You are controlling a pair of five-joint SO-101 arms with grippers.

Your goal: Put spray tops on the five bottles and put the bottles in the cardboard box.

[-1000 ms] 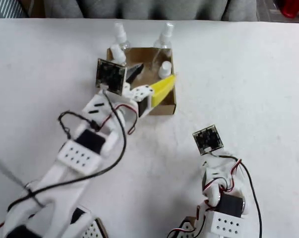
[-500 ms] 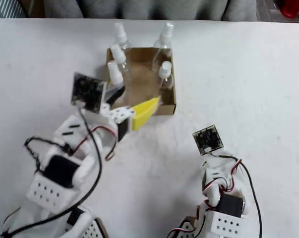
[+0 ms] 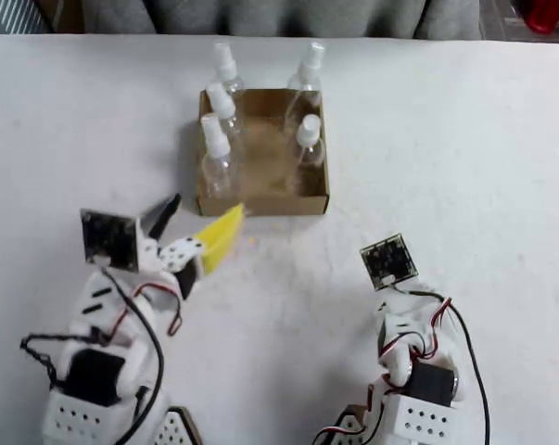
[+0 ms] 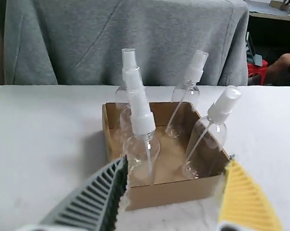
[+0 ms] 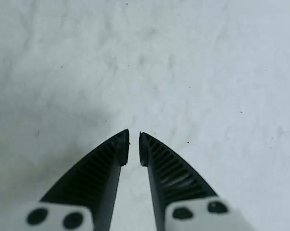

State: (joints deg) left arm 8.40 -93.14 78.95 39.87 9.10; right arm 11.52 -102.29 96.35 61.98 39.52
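Already, 5 clear bottles (image 4: pixel 144 147), white spray tops (image 4: pixel 141 114)

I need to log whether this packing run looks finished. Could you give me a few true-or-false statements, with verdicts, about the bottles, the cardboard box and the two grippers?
1. All five clear plastic bottles carry white spray tops. True.
2. The left gripper is clamped on a bottle. False: it is open and empty, on the near side of the brown cardboard box, outside it.
3. The right gripper hangs over the box. False: it is shut, holds nothing, and has the bare white table beneath it.
4. No bottle lies flat on the table away from the box. True: all five stand grouped at the box.
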